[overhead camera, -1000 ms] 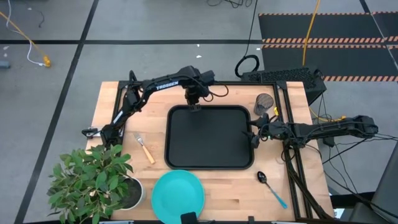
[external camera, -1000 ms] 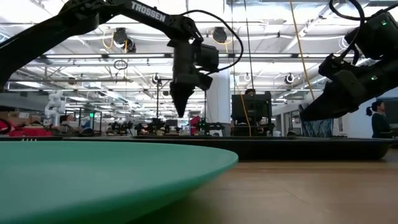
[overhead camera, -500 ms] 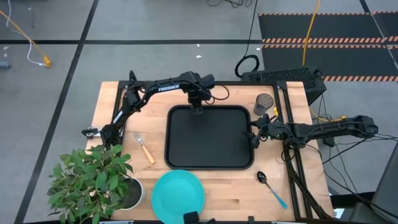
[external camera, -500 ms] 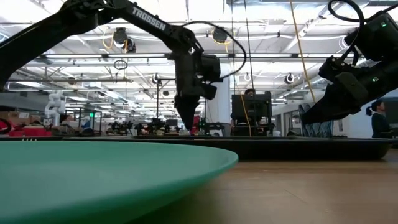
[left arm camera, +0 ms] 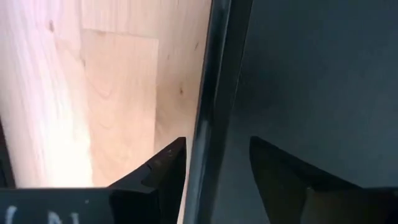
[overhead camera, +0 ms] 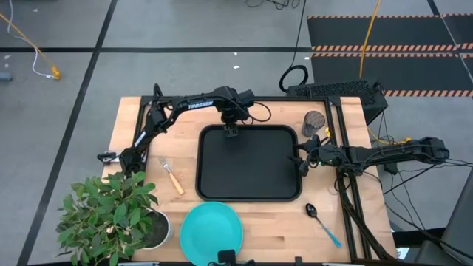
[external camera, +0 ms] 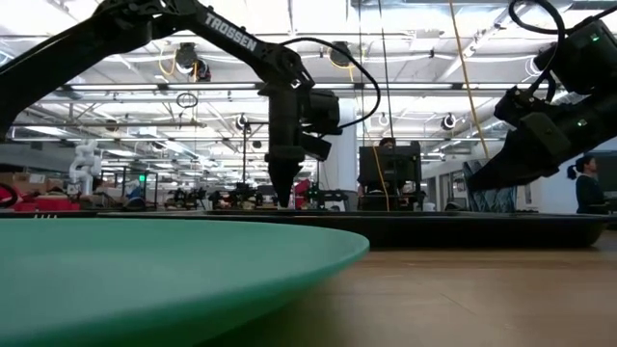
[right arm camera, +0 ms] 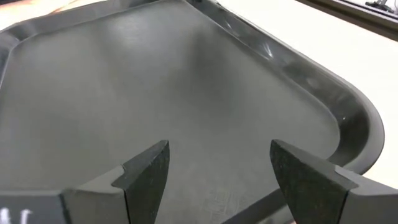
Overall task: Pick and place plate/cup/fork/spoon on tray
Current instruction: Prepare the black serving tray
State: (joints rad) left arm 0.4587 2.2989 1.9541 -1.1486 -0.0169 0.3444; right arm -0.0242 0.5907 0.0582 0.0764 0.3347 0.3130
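The black tray (overhead camera: 249, 170) lies in the middle of the table. My left gripper (overhead camera: 231, 131) points down over the tray's far rim (left arm camera: 208, 112), open, with one finger outside and one inside it. My right gripper (overhead camera: 301, 159) hovers open at the tray's right edge, nothing between its fingers (right arm camera: 146, 171). The turquoise plate (overhead camera: 211, 233) lies near the front edge. The orange-handled fork (overhead camera: 173, 177) lies left of the tray. The blue-handled spoon (overhead camera: 322, 224) lies at the front right. The dark cup (overhead camera: 314, 122) stands at the back right. My left gripper's fingers (left arm camera: 165, 171) stand on either side of the tray's far rim, coming from above and lying across it. I cannot tell whether either finger touches the rim. The tray lies flat on the table.
A potted plant (overhead camera: 111, 218) fills the front left corner, close to the plate and fork. Black frame rails (overhead camera: 344, 170) run along the table's right side beneath my right arm. No bare wood shows between the tray and the plate where they are nearest.
My left gripper has gone down toward the tray's far rim, still pointing down. The tray, the other things and my right arm have kept still.
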